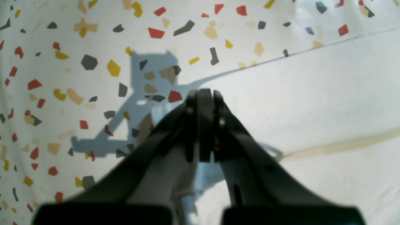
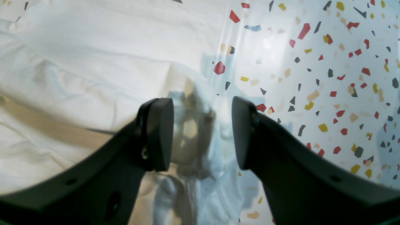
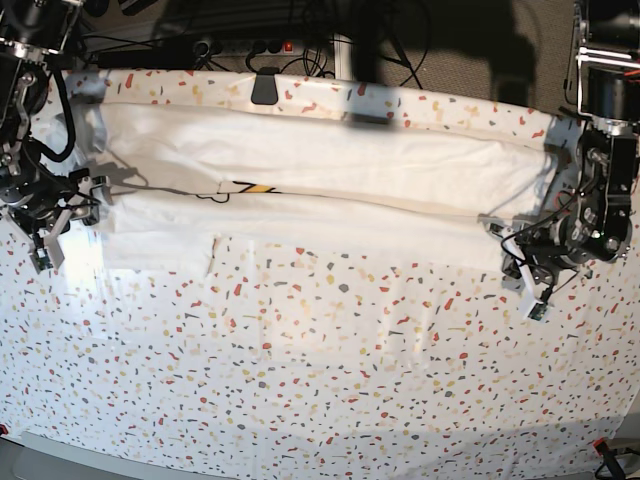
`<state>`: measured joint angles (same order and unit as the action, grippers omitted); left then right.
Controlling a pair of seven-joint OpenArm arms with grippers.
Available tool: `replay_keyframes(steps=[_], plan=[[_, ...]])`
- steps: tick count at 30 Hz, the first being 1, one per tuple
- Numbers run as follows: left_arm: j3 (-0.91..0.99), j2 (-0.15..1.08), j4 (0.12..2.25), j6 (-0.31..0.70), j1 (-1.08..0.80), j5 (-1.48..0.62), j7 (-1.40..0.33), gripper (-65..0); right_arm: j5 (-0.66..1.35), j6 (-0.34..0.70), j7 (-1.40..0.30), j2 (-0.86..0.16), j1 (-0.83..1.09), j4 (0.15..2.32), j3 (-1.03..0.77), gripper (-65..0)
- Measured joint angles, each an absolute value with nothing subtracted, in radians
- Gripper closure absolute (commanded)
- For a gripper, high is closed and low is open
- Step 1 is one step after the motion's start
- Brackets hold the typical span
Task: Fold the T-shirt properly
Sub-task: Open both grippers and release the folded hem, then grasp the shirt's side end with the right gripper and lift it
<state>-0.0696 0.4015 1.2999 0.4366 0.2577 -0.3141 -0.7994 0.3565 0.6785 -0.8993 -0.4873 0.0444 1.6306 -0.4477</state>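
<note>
White cotton T-shirt [image 3: 330,185] is lying in a long folded band across the far half of the terrazzo-print tablecloth [image 3: 330,370] — we're parking one arm at each end. Our left gripper [image 1: 204,93] is sitting pinched fully closed at the hem edge, while our right gripper [image 2: 202,131] is hanging open over bunched fabric — gripping nothing.

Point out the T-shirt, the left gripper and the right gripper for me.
T-shirt [image 3: 330,165]: base view, middle of the white folded cloth.
Left gripper [image 1: 204,95]: left wrist view, tips of the shut jaws.
Right gripper [image 2: 202,134]: right wrist view, gap between the open fingertips.
</note>
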Motion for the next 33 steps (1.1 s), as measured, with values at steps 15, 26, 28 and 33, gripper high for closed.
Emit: replay_keyframes(steps=[15, 26, 28, 33], plan=[[-0.070, 0.402, 1.300, 0.437, 0.258, -0.315, -0.800, 0.0, 0.420, 0.658, -0.839, -0.489, -0.237, 1.383, -0.452, -30.4], [-0.070, 0.402, 1.300, 0.437, 0.258, -0.315, -0.799, 0.0, 0.331, 0.678, -0.762, -0.487, -0.469, 0.813, -0.449, -33.8], [-0.070, 0.402, 1.300, 0.437, 0.258, -0.314, -0.800, 0.0, 0.289, 0.678, -0.759, -0.488, -0.466, 0.778, -0.425, -33.8], [-0.070, 0.402, 1.300, 0.437, 0.258, -0.315, -0.799, 0.0, 0.286, 0.682, -0.746, -0.493, -0.467, 0.760, -0.329, -33.8]])
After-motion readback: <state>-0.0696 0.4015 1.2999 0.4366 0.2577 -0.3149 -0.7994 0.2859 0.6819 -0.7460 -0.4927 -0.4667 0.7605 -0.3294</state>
